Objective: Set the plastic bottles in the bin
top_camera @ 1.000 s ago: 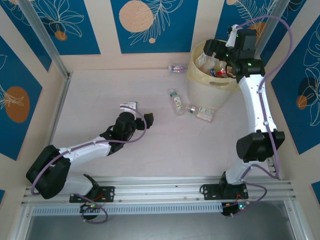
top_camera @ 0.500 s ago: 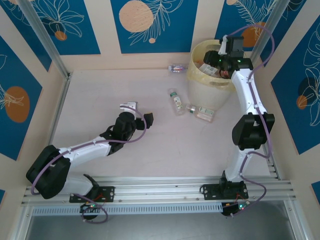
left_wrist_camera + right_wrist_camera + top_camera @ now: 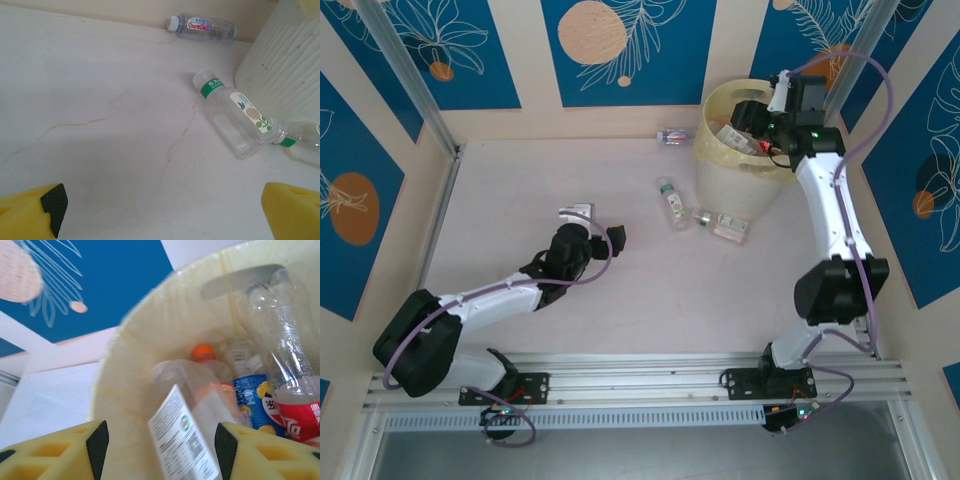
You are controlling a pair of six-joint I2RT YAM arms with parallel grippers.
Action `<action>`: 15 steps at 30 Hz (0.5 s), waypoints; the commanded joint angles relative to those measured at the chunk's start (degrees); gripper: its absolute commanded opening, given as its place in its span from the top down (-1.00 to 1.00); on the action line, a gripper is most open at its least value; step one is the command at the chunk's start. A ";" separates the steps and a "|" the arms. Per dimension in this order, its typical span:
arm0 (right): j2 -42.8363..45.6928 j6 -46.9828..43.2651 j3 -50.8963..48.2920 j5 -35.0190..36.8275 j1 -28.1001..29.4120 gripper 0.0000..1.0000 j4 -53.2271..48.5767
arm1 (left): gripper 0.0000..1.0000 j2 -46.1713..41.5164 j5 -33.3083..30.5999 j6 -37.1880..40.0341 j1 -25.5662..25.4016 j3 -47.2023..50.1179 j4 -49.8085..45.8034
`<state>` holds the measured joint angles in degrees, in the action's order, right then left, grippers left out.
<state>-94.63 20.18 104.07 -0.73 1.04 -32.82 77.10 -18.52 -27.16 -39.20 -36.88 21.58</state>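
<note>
Right gripper (image 3: 757, 120) hangs over the mouth of the bin (image 3: 738, 180); in the wrist view its yellow fingers (image 3: 60, 450) stand partly open. A white-label bottle (image 3: 186, 440) shows in the gap between them, narrower than the gap; whether it touches the right pad I cannot tell. Below it, inside the bin, lie an orange-capped bottle (image 3: 205, 354), a blue-label bottle (image 3: 250, 390) and a clear red-label bottle (image 3: 287, 355) leaning against the wall under a slot handle.

Left gripper (image 3: 598, 225) is low over the middle of the table (image 3: 510, 190), well apart from the bin, jaws open with nothing between them; its wrist camera looks toward the bin's ribbed wall.

Three bottles lie on their sides on the table: a green-label bottle (image 3: 230, 117) just left of the bin; a second bottle (image 3: 302, 145) with a green neck ring at the bin's foot, its cap end close to the first one's base; a red-lettered bottle (image 3: 202, 27) along the far wall, near the bin.
</note>
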 commanded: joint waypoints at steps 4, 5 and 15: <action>14.15 2.15 -12.21 -4.54 0.37 -0.34 6.73 | -1.00 0.34 -0.47 -1.75 0.89 0.50 0.12; 16.47 2.41 -14.59 -4.46 0.37 -0.40 7.34 | -1.00 0.44 -0.46 -1.96 1.04 0.58 0.21; 32.73 4.00 -34.70 -0.04 0.11 -0.81 7.27 | -1.00 1.11 0.42 -2.80 1.44 0.58 1.09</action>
<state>-64.31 23.51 72.77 -2.81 1.17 -25.10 77.28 -18.48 -28.77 -38.54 -36.77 21.67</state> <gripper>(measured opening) 0.894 0.999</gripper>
